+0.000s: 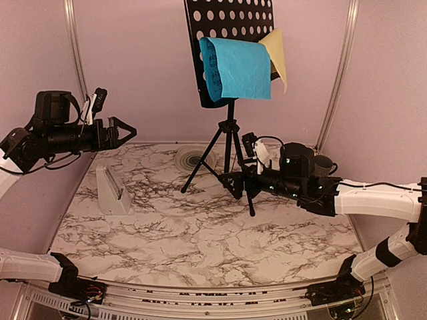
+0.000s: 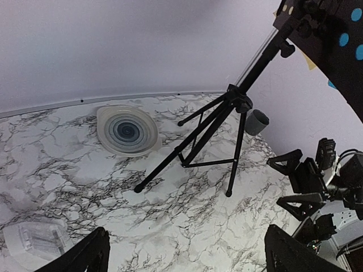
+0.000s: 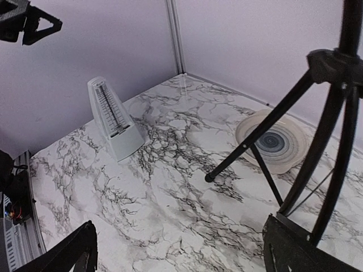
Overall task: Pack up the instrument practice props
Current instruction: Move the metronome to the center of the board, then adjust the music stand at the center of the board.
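2 pairs of fingers stand wide open and hold nothing. The right fingers (image 3: 298, 246) hover well above the worktop (image 3: 170, 192), and 1 front leg of the music stand (image 1: 230, 23) runs down just beside 1 of them; I cannot tell whether it touches. The left fingers (image 2: 85, 255) hover high at the left side, apart from everything and facing the stand.

Further out, the metronome (image 3: 113, 122) stands upright on the left part of the worktop. The blue page (image 1: 237, 67) is draped over the stand's desk, and the yellow page (image 1: 279, 53) hangs at its right edge. A flattened ringed bowl (image 2: 127, 130) lies by the back wall near the tripod feet, and a dark mug (image 2: 256, 122) stands at the back right, away from the tripod.

Nothing looks packed yet. The step in hand seems to be the right arm's approach to the tripod. The pages would likely slide off if the stand tips, so the next move probably calls for steadying that leg while the raised left arm comes down beside the stand.
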Robot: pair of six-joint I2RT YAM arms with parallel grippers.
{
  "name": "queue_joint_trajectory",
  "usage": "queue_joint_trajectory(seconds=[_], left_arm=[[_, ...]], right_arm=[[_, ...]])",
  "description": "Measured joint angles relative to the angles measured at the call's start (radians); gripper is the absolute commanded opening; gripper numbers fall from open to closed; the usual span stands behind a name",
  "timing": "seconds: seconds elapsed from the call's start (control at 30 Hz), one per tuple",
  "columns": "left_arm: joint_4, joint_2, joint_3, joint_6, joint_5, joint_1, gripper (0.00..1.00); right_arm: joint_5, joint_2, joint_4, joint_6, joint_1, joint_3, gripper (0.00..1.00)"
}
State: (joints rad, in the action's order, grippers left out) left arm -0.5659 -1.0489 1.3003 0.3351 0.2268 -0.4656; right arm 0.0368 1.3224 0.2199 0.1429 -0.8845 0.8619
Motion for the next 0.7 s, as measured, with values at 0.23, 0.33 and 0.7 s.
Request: queue_joint_trajectory(seconds=[0.23, 0.33, 0.7], left_arm=[[0.244, -0.145, -0.068, -0.013, 0.000, -0.117, 0.86], [0.338, -0.244, -0.068, -0.042, 0.002, -0.138, 0.80], [0.692, -0.543, -0.051, -0.230, 0.099, -0.144, 0.76]], right_arm=[[0.026, -0.115, -0.050, 0.027, 0.170, -0.079, 0.86], [0.075, -0.117, -0.072, 0.040, 0.261, -0.079, 0.78], [0.288, 0.059, -0.130, 0.037, 0.367, 0.045, 0.49]])
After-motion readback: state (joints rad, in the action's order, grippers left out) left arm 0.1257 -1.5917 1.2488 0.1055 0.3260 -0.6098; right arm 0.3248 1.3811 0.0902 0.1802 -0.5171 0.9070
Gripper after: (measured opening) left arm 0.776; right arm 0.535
